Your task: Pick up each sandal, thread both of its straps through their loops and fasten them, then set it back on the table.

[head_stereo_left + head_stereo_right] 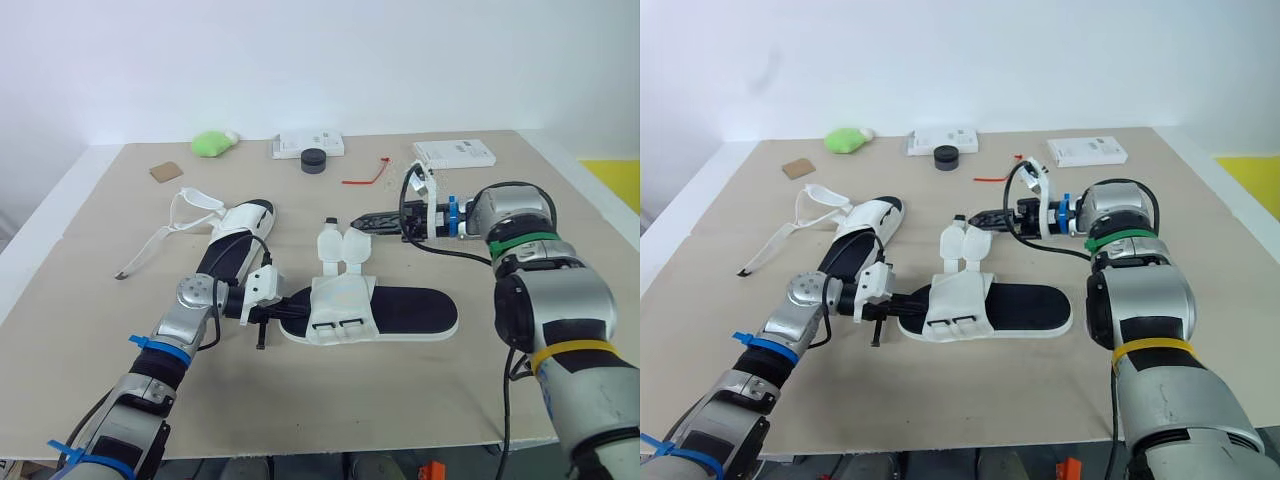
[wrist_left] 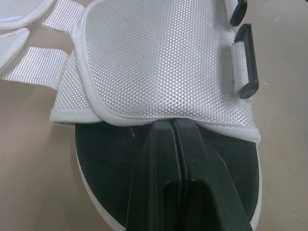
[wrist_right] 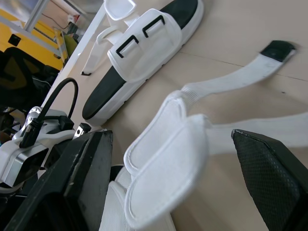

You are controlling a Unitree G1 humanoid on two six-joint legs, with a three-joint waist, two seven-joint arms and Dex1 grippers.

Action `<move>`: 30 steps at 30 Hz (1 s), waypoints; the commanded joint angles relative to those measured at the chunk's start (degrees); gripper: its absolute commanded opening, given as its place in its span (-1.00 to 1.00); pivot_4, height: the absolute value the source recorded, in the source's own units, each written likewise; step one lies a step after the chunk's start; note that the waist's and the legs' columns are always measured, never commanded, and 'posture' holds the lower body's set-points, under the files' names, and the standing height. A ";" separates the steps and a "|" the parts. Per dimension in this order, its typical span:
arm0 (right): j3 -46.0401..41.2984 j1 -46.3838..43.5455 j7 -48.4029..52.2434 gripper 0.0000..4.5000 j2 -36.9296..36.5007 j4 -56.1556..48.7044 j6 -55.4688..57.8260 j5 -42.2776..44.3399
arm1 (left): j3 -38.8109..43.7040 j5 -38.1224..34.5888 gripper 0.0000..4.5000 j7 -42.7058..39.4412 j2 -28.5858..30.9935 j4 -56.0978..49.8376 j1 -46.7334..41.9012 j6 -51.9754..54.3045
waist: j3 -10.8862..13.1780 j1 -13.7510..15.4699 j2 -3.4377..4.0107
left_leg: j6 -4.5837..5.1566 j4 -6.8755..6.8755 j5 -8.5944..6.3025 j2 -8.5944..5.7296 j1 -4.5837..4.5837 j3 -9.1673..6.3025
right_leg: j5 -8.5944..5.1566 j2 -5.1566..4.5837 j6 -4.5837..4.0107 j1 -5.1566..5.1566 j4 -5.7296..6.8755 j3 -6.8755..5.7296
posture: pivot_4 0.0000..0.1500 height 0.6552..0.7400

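One sandal [image 1: 400, 312], black sole with a white upper, lies in the middle of the table. Its two straps [image 1: 340, 245] lie unthreaded on the far side, and its two black loops [image 1: 338, 325] sit on the near flap. My left gripper [image 1: 285, 308] is shut, its fingertips [image 2: 172, 122] resting on the insole at the edge of the white upper [image 2: 159, 62]. My right gripper [image 1: 975, 216] is open just beyond the strap ends, which lie below its fingertips [image 3: 269, 168]. A second sandal [image 1: 235, 245] lies to the left with its straps [image 1: 170, 225] splayed loose.
Along the far edge lie a green object [image 1: 212, 143], a white box [image 1: 308, 144], a black round piece [image 1: 314, 160], a red tie [image 1: 368, 175], another white box [image 1: 455, 153] and a brown card [image 1: 166, 171].
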 commanded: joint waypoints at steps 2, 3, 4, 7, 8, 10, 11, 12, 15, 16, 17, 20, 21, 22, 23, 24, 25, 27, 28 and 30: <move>0.05 -0.44 3.02 0.89 -0.76 -1.12 -0.36 -0.56 | -6.36 6.73 -1.00 0.14 1.28 5.29 5.36 3.75 | 0.00 -0.20 0.01 | 0.00 0.00 0.00 0.00 0.01 0.00 | 0.00 0.00 0.00 0.00 0.00 0.00 | 1.00 1.00; 0.21 -0.29 3.70 0.89 -0.83 -1.24 -0.28 -0.71 | -6.38 6.73 -1.00 0.22 1.31 5.24 5.40 3.77 | 0.00 -0.21 0.01 | 0.00 0.00 0.00 0.00 0.01 0.00 | 0.00 0.00 0.00 0.00 0.00 0.00 | 1.00 1.00; 0.45 -0.05 4.50 0.89 -0.84 -1.42 -0.15 -0.88 | -6.37 6.73 -1.00 0.28 1.38 5.19 5.47 3.79 | 0.00 -0.23 0.00 | 0.00 0.00 0.00 0.00 0.01 0.00 | 0.00 0.01 0.00 0.00 0.00 0.00 | 1.00 1.00; 0.79 0.55 5.89 0.89 -0.50 -1.73 0.19 -1.02 | -6.35 6.76 -1.00 0.42 1.49 5.15 5.65 3.78 | 0.00 -0.25 0.00 | 0.00 0.00 0.00 0.00 0.01 0.00 | 0.00 0.00 0.00 0.02 0.00 0.00 | 1.00 1.00; 0.79 0.71 6.21 0.89 -0.27 -1.79 0.43 -0.92 | -6.35 6.77 -1.00 0.45 1.51 5.14 5.67 3.80 | 0.00 -0.26 0.00 | 0.00 0.00 0.00 0.00 0.01 0.00 | 0.00 0.00 0.00 0.04 0.00 0.00 | 1.00 1.00; 0.84 1.48 6.15 0.89 0.57 -1.89 0.45 -0.91 | -6.35 6.77 -1.00 0.56 1.51 5.09 5.77 3.84 | 0.00 -0.32 0.00 | 0.00 0.00 0.00 0.00 0.02 0.00 | 0.00 0.01 0.00 0.04 0.00 0.00 | 1.00 1.00; 0.50 1.74 5.60 0.89 0.93 -1.73 0.61 -0.72 | -6.34 6.76 -1.00 0.61 1.50 5.06 5.80 3.85 | -0.01 -0.36 0.01 | 0.00 0.00 0.00 0.00 0.03 0.00 | 0.00 0.01 0.00 0.04 0.00 0.00 | 1.00 1.00; 0.22 2.05 4.96 0.89 1.32 -1.56 0.64 -0.59 | -6.32 6.72 -1.00 0.63 1.51 5.04 5.83 3.87 | -0.01 -0.38 0.02 | 0.00 0.00 0.00 0.01 0.04 0.00 | 0.00 0.01 0.00 0.04 0.00 0.00 | 1.00 1.00; -0.31 2.94 3.60 0.89 2.25 -1.47 0.08 -0.41 | -6.23 6.64 -1.00 0.75 1.57 5.02 5.90 3.84 | -0.01 -0.39 0.01 | 0.00 0.00 0.00 0.01 0.06 -0.01 | 0.00 0.02 0.00 0.07 0.00 0.00 | 1.00 1.00; -1.08 2.90 2.65 0.89 2.48 -1.30 -0.13 0.04 | -6.20 6.64 -1.00 0.84 1.58 5.00 5.94 3.84 | -0.01 -0.39 0.02 | 0.00 0.01 0.00 0.01 0.06 -0.01 | 0.00 0.02 0.00 0.09 0.00 0.00 | 1.00 1.00; -1.91 2.73 1.53 0.89 2.69 -1.14 -0.51 0.52 | -6.19 6.63 -1.00 0.84 1.65 4.94 6.03 3.83 | -0.01 -0.39 0.02 | 0.00 0.01 0.00 0.00 0.06 -0.01 | 0.00 0.01 0.01 0.09 0.00 0.01 | 1.00 1.00; -4.34 1.74 -1.57 0.89 3.07 -0.66 -1.62 1.63 | -6.29 6.65 -1.00 0.72 1.79 4.64 6.29 3.87 | -0.01 -0.39 0.02 | 0.00 0.00 0.00 0.01 0.07 -0.03 | 0.00 0.02 0.00 0.10 0.00 0.00 | 1.00 1.00; -5.00 1.39 -2.19 0.89 3.14 -0.58 -1.83 1.93 | -6.36 6.66 -1.00 0.64 1.83 4.52 6.38 3.87 | -0.01 -0.39 0.02 | 0.00 0.00 0.00 0.00 0.07 -0.03 | 0.00 0.02 0.00 0.10 0.00 0.00 | 1.00 1.00; -5.67 1.00 -2.87 0.89 3.19 -0.47 -2.03 2.27 | -6.39 6.67 -1.00 0.66 1.82 4.48 6.42 3.87 | -0.01 -0.41 0.01 | 0.00 0.00 0.00 0.01 0.08 -0.03 | 0.00 0.03 0.00 0.10 0.00 0.00 | 1.00 1.00; -6.11 0.73 -3.23 0.89 3.25 -0.42 -2.19 2.41 | -6.41 6.66 -1.00 0.66 1.81 4.45 6.44 3.90 | -0.01 -0.43 0.02 | 0.00 0.00 0.00 0.01 0.08 -0.03 | 0.00 0.02 0.00 0.11 0.00 0.01 | 1.00 1.00; -6.37 0.59 -3.48 0.89 3.29 -0.39 -2.28 2.48 | -6.41 6.64 -1.00 0.68 1.80 4.44 6.44 3.93 | -0.01 -0.46 0.01 | 0.00 0.00 0.00 0.00 0.08 -0.03 | 0.00 0.02 0.00 0.11 0.00 0.01 | 1.00 1.00; -6.51 0.52 -3.62 0.89 3.33 -0.36 -2.35 2.51 | -6.41 6.63 -1.00 0.69 1.79 4.43 6.44 3.95 | -0.01 -0.46 0.02 | 0.00 0.00 0.00 0.01 0.08 -0.03 | 0.00 0.02 0.00 0.11 0.00 0.00 | 1.00 1.00; -6.57 0.62 -3.53 0.89 3.78 -0.40 -2.12 2.41 | -6.36 6.58 -1.00 0.84 1.73 4.32 6.56 3.92 | -0.01 -0.49 0.01 | 0.00 0.00 0.00 0.01 0.09 -0.03 | -0.01 0.02 0.00 0.12 0.00 0.01 | 1.00 1.00; -6.37 0.82 -3.30 0.89 4.05 -0.45 -2.00 2.22 | -6.31 6.55 -1.00 0.98 1.65 4.31 6.58 3.90 | -0.01 -0.52 0.02 | 0.00 0.00 0.00 0.01 0.09 -0.03 | -0.01 0.02 0.00 0.12 0.00 0.01 | 1.00 1.00; -5.83 1.27 -2.66 0.89 4.49 -0.58 -1.74 1.81 | -6.26 6.50 -1.00 1.17 1.53 4.30 6.56 3.94 | -0.01 -0.54 0.02 | 0.00 0.00 0.00 0.01 0.11 -0.03 | -0.01 0.02 0.00 0.14 0.00 0.01 | 1.00 1.00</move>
